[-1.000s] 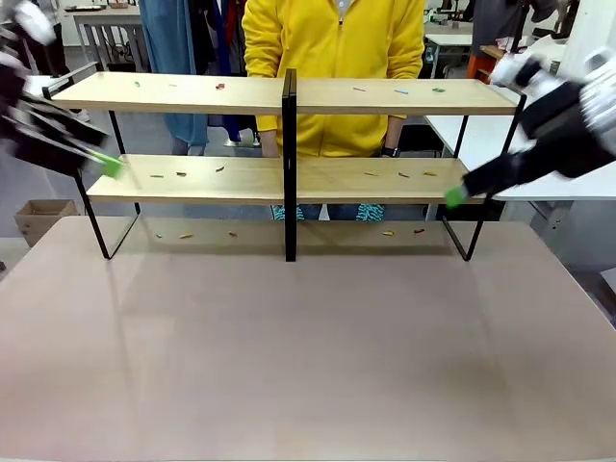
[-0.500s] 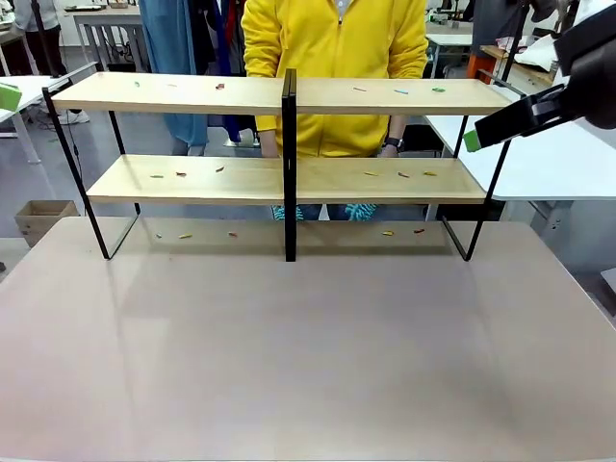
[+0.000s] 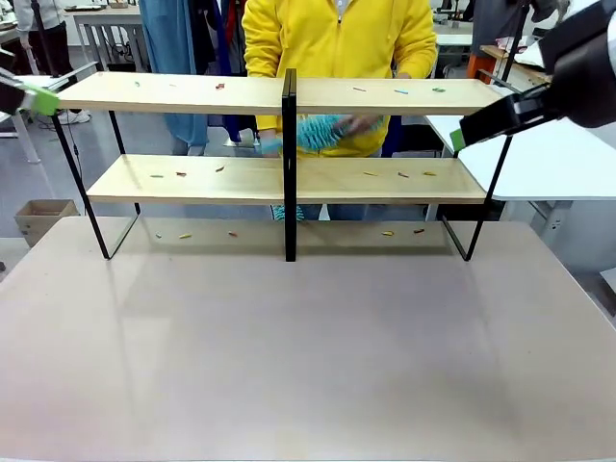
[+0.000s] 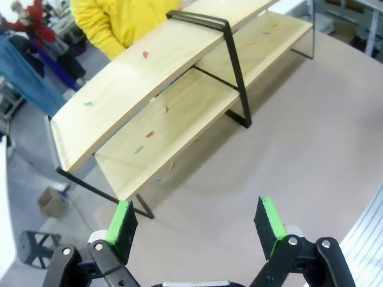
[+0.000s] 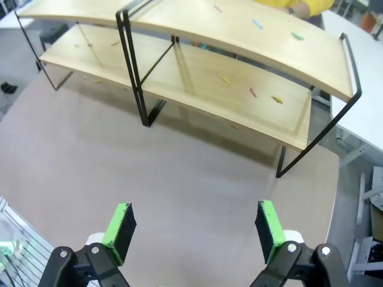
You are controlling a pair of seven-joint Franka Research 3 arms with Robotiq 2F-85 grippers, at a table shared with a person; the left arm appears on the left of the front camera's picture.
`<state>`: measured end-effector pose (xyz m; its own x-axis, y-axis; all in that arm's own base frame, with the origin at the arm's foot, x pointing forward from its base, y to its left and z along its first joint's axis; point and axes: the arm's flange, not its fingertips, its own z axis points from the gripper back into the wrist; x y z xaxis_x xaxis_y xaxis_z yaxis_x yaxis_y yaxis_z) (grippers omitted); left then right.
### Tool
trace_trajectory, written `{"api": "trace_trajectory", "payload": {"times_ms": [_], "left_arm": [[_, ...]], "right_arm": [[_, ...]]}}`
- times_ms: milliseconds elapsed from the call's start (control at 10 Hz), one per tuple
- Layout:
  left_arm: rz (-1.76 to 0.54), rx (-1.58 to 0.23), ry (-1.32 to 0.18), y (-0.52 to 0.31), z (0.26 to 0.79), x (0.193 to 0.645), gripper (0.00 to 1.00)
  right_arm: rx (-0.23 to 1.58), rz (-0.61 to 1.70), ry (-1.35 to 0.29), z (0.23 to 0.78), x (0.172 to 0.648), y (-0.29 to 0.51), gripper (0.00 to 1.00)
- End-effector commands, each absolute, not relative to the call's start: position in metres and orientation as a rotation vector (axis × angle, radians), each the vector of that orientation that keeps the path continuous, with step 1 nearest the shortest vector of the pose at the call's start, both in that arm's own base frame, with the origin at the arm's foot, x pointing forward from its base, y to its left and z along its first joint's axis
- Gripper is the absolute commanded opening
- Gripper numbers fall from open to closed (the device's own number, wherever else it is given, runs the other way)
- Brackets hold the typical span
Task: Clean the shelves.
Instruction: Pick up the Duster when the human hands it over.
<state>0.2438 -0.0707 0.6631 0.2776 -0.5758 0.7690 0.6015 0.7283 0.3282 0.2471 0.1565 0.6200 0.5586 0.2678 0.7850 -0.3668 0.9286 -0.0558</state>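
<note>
The matte, pinkish-grey worktop (image 3: 308,356) lies bare and smooth in the near part. In the wrist views the left hand (image 4: 194,224) and the right hand (image 5: 194,224) each hang above it with their 2 black fingers spread wide and nothing between the green pads (image 4: 122,222). The shelves (image 3: 366,181) stand across the far part of the worktop, their length running from side to side. They are a wide rack of 2 tiers: flat, pale wooden boards with a faint grain, carried in a thin black metal frame with looped ends and split in the middle by 1 upright black divider. Small coloured scraps (image 3: 219,87) are scattered on both boards, and more lie on the worktop beneath the lower one. From the front, the left hand sits off the left end of the top board and the right hand off its right end, both apart from the frame. Behind the rack stands a person (image 3: 337,38) in a yellow top, with a fluffy teal duster (image 3: 322,130) blurred between the tiers near the divider. A white table (image 3: 539,164) stands farther right.
</note>
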Motion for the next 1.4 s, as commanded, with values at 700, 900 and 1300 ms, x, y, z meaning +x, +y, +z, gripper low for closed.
{"api": "trace_trajectory", "payload": {"times_ms": [700, 900, 1300], "left_arm": [[-0.424, -0.037, -1.009, -0.104, 0.690, 0.222, 1.00], [-0.412, -0.075, -1.039, -0.102, 0.691, 0.218, 1.00], [-0.393, -0.108, -1.110, -0.100, 0.695, 0.207, 1.00]], "right_arm": [[0.171, 0.212, -1.003, 0.666, 0.219, 0.199, 1.00], [0.179, 0.210, -1.017, 0.670, 0.215, 0.200, 1.00], [0.191, 0.195, -1.037, 0.674, 0.212, 0.199, 1.00]]}}
